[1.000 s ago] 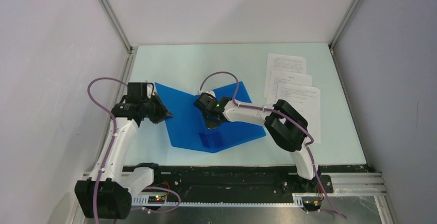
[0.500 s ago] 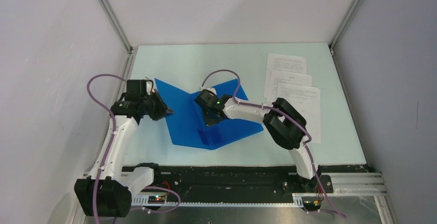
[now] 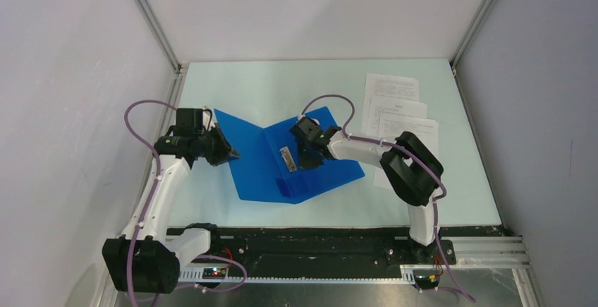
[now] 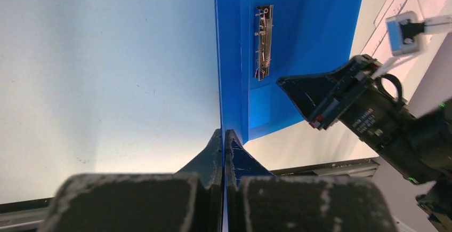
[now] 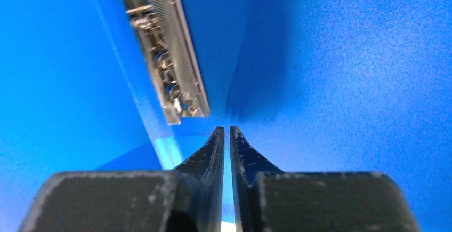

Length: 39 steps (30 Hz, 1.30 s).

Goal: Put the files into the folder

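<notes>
The blue folder (image 3: 254,169) lies open in a V on the table. Its metal clip (image 3: 288,159) shows at the inner spine. My left gripper (image 3: 227,153) is shut on the edge of the left cover (image 4: 229,56) and holds it raised. My right gripper (image 3: 304,163) is shut with nothing between its fingers. It points down at the right cover (image 5: 346,56), just right of the clip (image 5: 165,56). The files (image 3: 402,120), a few overlapping white printed sheets, lie on the table at the back right, apart from both grippers.
Grey walls with metal posts (image 3: 151,17) close in the table on the left, back and right. A black rail (image 3: 317,240) with the arm bases runs along the near edge. The right arm's elbow (image 3: 412,173) hangs over the near end of the sheets.
My right gripper has moved right, off the spine onto the right cover, and the clip is now uncovered. The left gripper still holds the left cover up.
</notes>
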Each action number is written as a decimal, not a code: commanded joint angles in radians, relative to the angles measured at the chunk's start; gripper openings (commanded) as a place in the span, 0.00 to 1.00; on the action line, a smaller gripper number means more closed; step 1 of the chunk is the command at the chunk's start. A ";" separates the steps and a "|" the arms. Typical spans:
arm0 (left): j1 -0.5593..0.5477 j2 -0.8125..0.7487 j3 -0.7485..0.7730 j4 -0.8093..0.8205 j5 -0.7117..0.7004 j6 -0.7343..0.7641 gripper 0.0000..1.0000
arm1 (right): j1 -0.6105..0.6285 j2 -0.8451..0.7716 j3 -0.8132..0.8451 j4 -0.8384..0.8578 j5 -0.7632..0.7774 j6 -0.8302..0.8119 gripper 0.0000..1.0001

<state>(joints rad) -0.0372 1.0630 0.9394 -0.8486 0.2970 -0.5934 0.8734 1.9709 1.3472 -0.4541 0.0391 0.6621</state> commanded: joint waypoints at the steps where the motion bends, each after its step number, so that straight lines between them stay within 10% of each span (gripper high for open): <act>1: -0.001 0.010 0.043 0.002 0.038 0.047 0.00 | 0.002 -0.146 0.011 -0.002 0.033 0.005 0.16; 10: -0.001 0.078 0.121 0.002 -0.071 0.150 0.00 | -0.220 -0.216 -0.029 -0.072 0.063 -0.099 0.60; 12: 0.000 0.121 0.178 -0.009 -0.140 0.170 0.23 | -0.283 -0.235 -0.065 -0.071 0.027 -0.116 0.65; 15: 0.000 0.197 0.278 -0.072 -0.265 0.186 0.86 | -0.357 -0.270 -0.142 -0.052 -0.038 -0.124 0.70; 17: 0.000 0.214 0.382 -0.116 -0.418 0.172 0.97 | -0.410 -0.300 -0.195 -0.030 -0.095 -0.128 0.72; 24: -0.057 0.119 0.597 -0.194 -0.658 0.173 1.00 | -0.471 -0.288 -0.290 0.007 -0.214 -0.153 0.73; 32: -0.296 0.146 0.538 -0.163 -0.257 0.051 0.89 | -0.507 -0.255 -0.343 0.102 -0.315 -0.109 0.74; 39: -0.471 0.229 0.349 -0.090 -0.345 -0.080 0.85 | -0.533 -0.271 -0.372 0.116 -0.333 -0.108 0.74</act>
<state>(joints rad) -0.4839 1.2507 1.3716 -0.9607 -0.0265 -0.5739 0.3489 1.7111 0.9928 -0.3729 -0.2707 0.5518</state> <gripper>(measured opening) 0.868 0.740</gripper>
